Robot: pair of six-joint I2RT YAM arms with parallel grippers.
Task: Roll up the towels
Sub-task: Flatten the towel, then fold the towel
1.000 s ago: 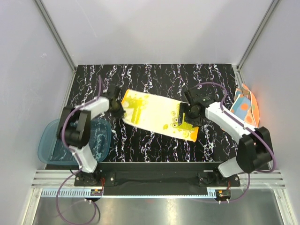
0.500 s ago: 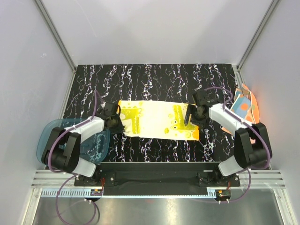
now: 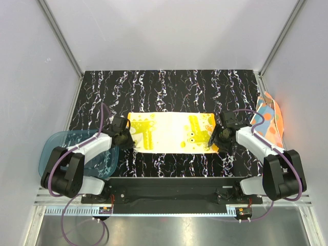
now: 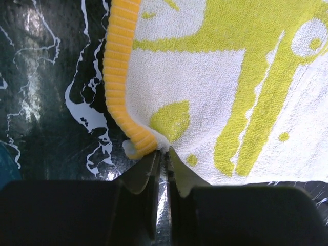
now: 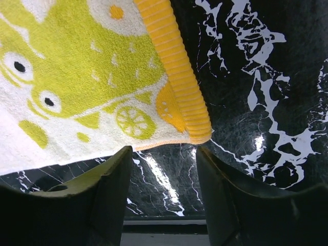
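The yellow towel [image 3: 169, 132] lies flat and spread out in the middle of the black marbled table, long side left to right. My left gripper [image 3: 129, 142] sits low at its near left corner. In the left wrist view the jaws [image 4: 164, 152] stand only a narrow slit apart, and the orange-banded corner [image 4: 134, 137] curls up against their tips. My right gripper [image 3: 211, 139] is at the near right corner, open, with bare table between its fingers [image 5: 164, 151] and the towel's corner [image 5: 197, 130] just beyond the tips. The orange towel [image 3: 267, 119] with blue patches lies crumpled at the far right.
A translucent blue tray [image 3: 54, 151] sits at the near left, partly under the left arm. White walls [image 3: 41, 77] close in the table on three sides. The black rail [image 3: 164, 180] of the arm bases runs along the near edge.
The yellow towel went from skewed to square, drawn toward the near edge. Both grippers came nearer, the right one also down. The left jaws eased apart; the right jaws narrowed.
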